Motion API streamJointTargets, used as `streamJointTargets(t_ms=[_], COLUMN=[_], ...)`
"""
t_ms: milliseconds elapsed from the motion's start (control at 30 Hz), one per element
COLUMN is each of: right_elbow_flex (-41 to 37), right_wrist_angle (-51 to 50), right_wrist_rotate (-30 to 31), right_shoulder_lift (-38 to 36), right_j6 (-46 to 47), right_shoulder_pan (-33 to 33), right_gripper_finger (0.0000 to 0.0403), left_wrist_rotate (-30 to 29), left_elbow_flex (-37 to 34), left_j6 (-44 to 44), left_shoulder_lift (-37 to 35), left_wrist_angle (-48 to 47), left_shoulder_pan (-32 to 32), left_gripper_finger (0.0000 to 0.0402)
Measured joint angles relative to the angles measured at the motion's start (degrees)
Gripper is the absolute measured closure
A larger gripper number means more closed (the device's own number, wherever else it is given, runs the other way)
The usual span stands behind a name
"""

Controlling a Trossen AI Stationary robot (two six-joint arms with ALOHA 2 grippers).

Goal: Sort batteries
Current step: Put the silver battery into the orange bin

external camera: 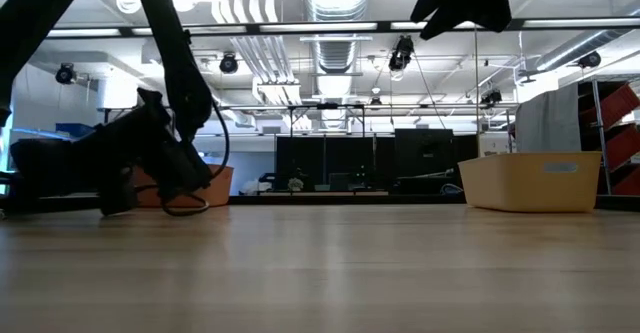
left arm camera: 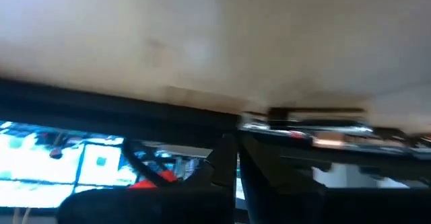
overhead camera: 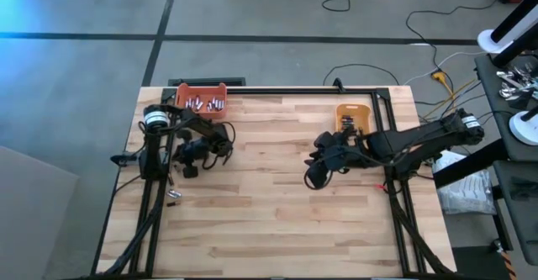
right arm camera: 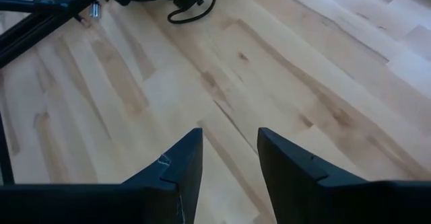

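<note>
Several small silvery and dark batteries [overhead camera: 206,103] lie in the orange bin [overhead camera: 202,89] at the table's far left. A few dark ones [overhead camera: 348,127] lie in the yellow bin [overhead camera: 353,109] at the far right. A few small silvery and dark cylinders lie on the table beside the left frame rail and also show in the high view [overhead camera: 172,194]. My left gripper [overhead camera: 187,169] sits low over the table, near the orange bin. My right gripper [right arm camera: 229,158] is open and empty above bare wood right of the table's middle [overhead camera: 313,177].
Black frame rails [overhead camera: 151,204] run along the table's left, right [overhead camera: 402,204] and far edges. A loop of black cable [right arm camera: 192,9] hangs by the left arm. Bare wood [overhead camera: 269,221] fills the middle and near part of the table.
</note>
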Motion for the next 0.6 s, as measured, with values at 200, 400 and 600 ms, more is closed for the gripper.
streamJointTargets(t_ms=[200,400,600], right_elbow_flex=[-0.63,-0.95,-1.0], right_wrist_angle=[-0.16,-3.7,-6.16], right_wrist_rotate=[0.0,0.0,0.0], right_shoulder_lift=[0.0,0.0,0.02], right_j6=[0.17,2.63,3.66], right_shoulder_pan=[1.26,1.31,2.02], right_gripper_finger=[0.028,0.0288,0.0284], left_wrist_rotate=[0.01,0.22,2.38], left_elbow_flex=[-0.23,-0.36,-1.17], left_j6=[1.36,0.16,-1.37], left_shoulder_lift=[-2.18,-10.42,-18.21], left_wrist_angle=[1.0,3.25,5.3], left_shoulder_pan=[-0.04,-0.46,-0.44], left_gripper_finger=[0.0401,0.0401,0.0401])
